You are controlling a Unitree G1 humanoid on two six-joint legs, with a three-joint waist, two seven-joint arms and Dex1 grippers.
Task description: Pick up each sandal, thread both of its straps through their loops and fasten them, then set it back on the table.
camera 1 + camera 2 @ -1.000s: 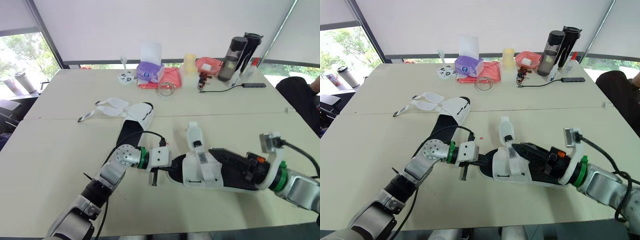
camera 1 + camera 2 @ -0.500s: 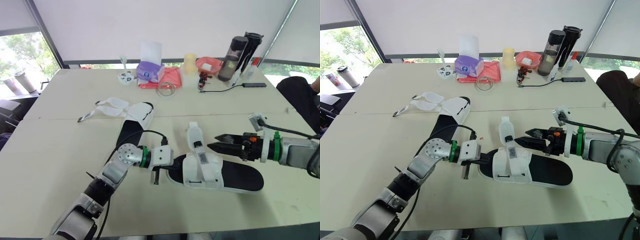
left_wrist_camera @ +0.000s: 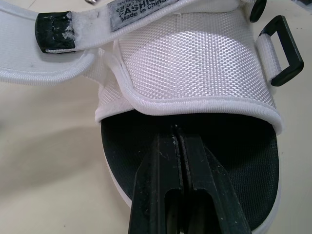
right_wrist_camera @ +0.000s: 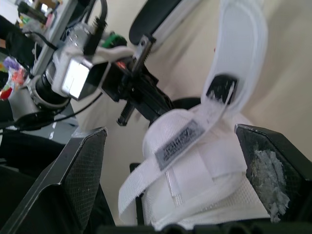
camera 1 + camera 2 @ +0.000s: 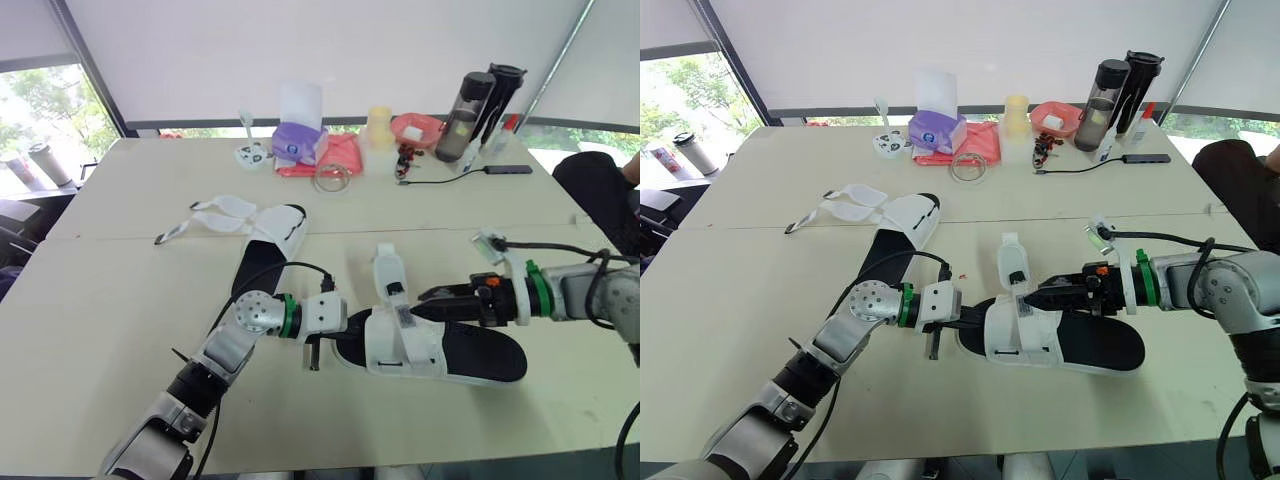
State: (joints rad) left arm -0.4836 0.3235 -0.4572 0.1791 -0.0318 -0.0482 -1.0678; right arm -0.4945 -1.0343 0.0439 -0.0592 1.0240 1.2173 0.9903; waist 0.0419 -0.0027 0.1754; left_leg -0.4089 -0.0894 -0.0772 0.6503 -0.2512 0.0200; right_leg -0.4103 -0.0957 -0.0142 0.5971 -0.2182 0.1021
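The near sandal (image 5: 470,352), black-soled with white straps, lies flat on the table (image 5: 100,300). One of its straps (image 5: 388,272) sticks out loose towards the far side. My left gripper (image 5: 338,330) is shut, its fingertips (image 3: 176,130) lying together on the black footbed at the toe opening. My right gripper (image 5: 1032,296) is open, its fingers (image 4: 80,168) spread on either side of the white upper, just above it. The second sandal (image 5: 272,245) lies further back on the left with its straps (image 5: 225,213) splayed open.
Along the table's far edge stand a tissue box (image 5: 297,140), a pink cloth (image 5: 338,155), a clear tape roll (image 5: 332,178), a pink bowl (image 5: 415,128), two bottles (image 5: 470,100) and a cable (image 5: 450,178). A person (image 5: 600,190) sits at the right edge.
My right gripper left the sandal's heel, swung down over the sole and slid left to the white upper, its fingers now spread. The left gripper stayed put.
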